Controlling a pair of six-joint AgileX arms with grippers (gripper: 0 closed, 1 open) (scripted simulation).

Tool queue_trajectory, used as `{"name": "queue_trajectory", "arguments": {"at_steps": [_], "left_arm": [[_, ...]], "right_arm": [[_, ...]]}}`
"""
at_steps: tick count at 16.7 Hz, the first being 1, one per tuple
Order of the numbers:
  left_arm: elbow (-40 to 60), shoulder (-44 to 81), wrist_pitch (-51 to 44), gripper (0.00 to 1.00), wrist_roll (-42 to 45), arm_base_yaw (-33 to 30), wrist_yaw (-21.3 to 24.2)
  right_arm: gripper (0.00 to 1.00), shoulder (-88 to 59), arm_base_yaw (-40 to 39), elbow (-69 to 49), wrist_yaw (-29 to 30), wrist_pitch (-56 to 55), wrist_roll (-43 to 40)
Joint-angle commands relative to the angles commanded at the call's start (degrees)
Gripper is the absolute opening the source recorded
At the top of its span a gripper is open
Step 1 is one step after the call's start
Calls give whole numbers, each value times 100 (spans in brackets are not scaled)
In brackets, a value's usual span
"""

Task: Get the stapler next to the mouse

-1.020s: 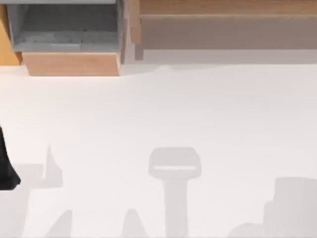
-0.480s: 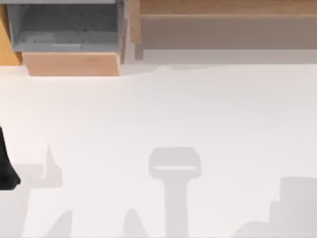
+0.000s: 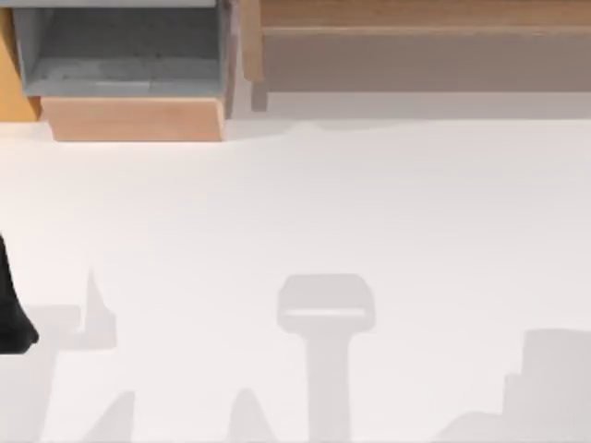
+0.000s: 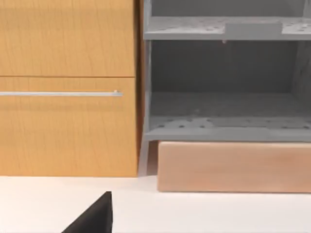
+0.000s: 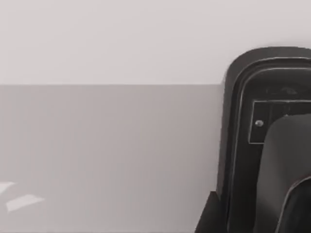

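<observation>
White tabletop (image 3: 295,203) stretches bare and pale across the top view, crossed along its near edge by soft grey shadows (image 3: 325,314) thrown from above. At the far left stands a grey shelf unit (image 3: 120,51) with a light wooden block (image 3: 134,118) against its foot; a long wooden ledge (image 3: 425,18) runs along the far right. AgileX's left arm (image 3: 11,314) juts in as a black shape at the table's left edge, near side. Its wrist camera looks across the table at the same shelf unit, the wooden block and an orange-wood cabinet (image 4: 68,48) with a slim metal handle (image 4: 58,93); a black wedge of the left gripper (image 4: 95,216) pokes in low, and whether it is spread or pressed together cannot be told. The right wrist camera sits close over the table beside a dark rounded object (image 5: 243,145) bearing a framed panel and a small screw (image 5: 259,123); whether this is the stapler, the mouse or part of the right gripper cannot be told, nor can that gripper's state.
</observation>
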State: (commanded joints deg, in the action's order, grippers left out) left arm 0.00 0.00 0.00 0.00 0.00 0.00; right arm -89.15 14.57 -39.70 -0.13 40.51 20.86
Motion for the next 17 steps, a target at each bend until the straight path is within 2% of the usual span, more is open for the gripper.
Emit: {"name": "queue_trajectory", "arguments": {"at_steps": [2,3,12,17], "left_arm": [[0,0,0,100,0,0,0],[0,0,0,100,0,0,0],[0,0,0,100,0,0,0],[0,0,0,100,0,0,0]], "right_arm": [[2,0,0,0,0,0,0],[0,0,0,0,0,0,0],[0,23,2,-20,2,16,4],[0,281,7,-287,2,665,-3]]}}
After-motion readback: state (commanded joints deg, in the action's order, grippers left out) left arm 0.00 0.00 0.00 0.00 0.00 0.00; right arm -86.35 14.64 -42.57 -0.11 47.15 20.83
